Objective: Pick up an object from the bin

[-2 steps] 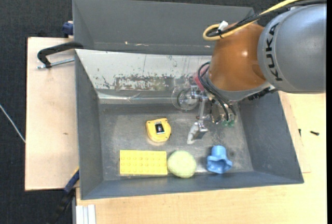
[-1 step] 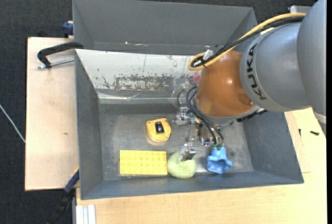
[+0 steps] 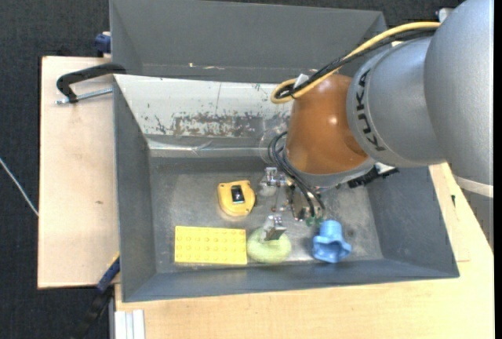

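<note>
In bin, front row left to right: studded plate, round lump, flared piece. Behind plate and lump: tape measure. Directly over lump: gripper.

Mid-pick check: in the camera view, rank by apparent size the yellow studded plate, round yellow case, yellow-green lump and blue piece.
1. yellow studded plate, clearly largest.
2 to 4. round yellow case, blue piece and yellow-green lump look alike. The gripper covers part of the lump, so I won't rank them.
</note>
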### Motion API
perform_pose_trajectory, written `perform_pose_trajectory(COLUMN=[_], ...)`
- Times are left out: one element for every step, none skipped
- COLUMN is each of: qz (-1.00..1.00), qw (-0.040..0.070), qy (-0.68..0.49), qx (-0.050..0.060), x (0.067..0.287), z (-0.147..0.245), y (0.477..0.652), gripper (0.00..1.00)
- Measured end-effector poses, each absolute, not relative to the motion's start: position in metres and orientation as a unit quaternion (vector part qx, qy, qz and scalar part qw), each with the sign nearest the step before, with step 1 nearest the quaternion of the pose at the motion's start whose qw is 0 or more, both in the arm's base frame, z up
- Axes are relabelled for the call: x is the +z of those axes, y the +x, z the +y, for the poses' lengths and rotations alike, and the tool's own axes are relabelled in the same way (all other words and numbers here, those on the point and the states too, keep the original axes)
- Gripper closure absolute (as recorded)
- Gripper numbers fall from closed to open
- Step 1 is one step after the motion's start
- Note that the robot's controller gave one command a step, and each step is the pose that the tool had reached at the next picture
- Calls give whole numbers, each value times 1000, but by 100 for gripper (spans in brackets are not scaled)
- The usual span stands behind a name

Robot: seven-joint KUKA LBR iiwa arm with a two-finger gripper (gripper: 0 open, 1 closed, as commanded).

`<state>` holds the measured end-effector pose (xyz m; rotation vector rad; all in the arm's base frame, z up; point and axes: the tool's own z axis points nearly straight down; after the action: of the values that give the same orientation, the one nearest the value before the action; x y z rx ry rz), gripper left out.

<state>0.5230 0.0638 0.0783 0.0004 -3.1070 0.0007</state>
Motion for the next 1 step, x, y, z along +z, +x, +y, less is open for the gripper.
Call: perform_pose_trajectory(qz=[-1000], qw=[17], qy=[0], qx=[0], x=[78], z=[64], y=[523], gripper=[100])
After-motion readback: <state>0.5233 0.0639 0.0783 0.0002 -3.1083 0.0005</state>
